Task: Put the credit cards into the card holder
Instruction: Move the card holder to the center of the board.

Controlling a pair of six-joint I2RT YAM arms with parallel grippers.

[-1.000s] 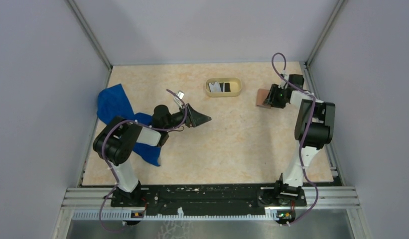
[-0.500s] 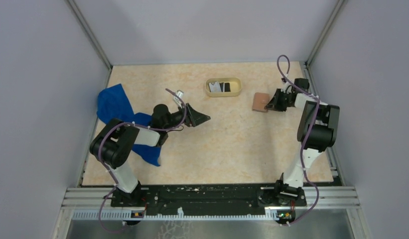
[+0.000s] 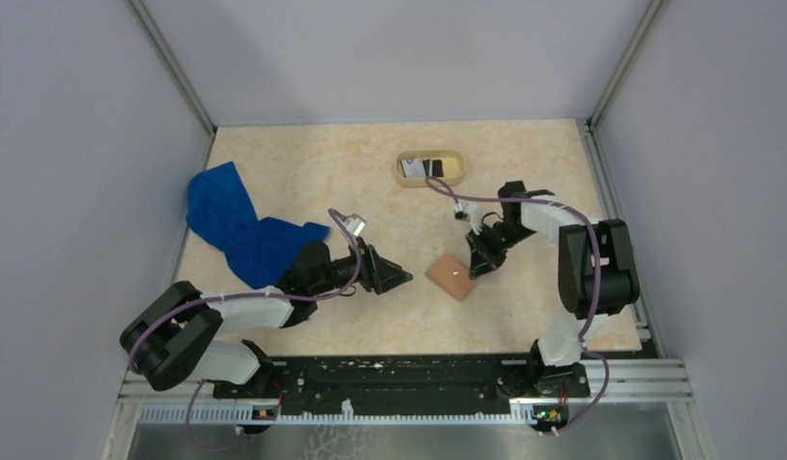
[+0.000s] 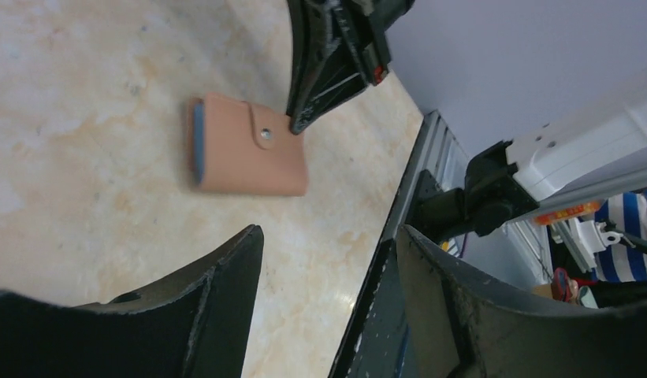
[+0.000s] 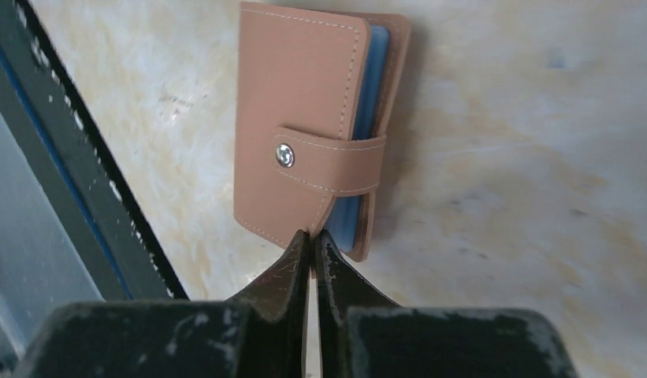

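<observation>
The salmon card holder (image 3: 451,277) lies flat on the table in front of centre, snapped closed, its blue inner edge showing in the right wrist view (image 5: 304,134). My right gripper (image 3: 478,264) is shut on its right corner, fingertips pinched together (image 5: 312,238). My left gripper (image 3: 401,279) is open and empty, just left of the holder and apart from it. The left wrist view shows the holder (image 4: 245,146) ahead of the left gripper (image 4: 328,236). A white card (image 3: 415,169) and a black card (image 3: 437,169) lie in the oval tan tray (image 3: 429,180) at the back.
A blue cloth (image 3: 241,225) lies crumpled at the left, behind my left arm. The black base rail (image 3: 399,374) runs along the near edge, close in front of the holder. Grey walls enclose the table.
My right gripper has moved the card holder from the back right to front of centre. My left arm has swung nearer, towards the holder.
</observation>
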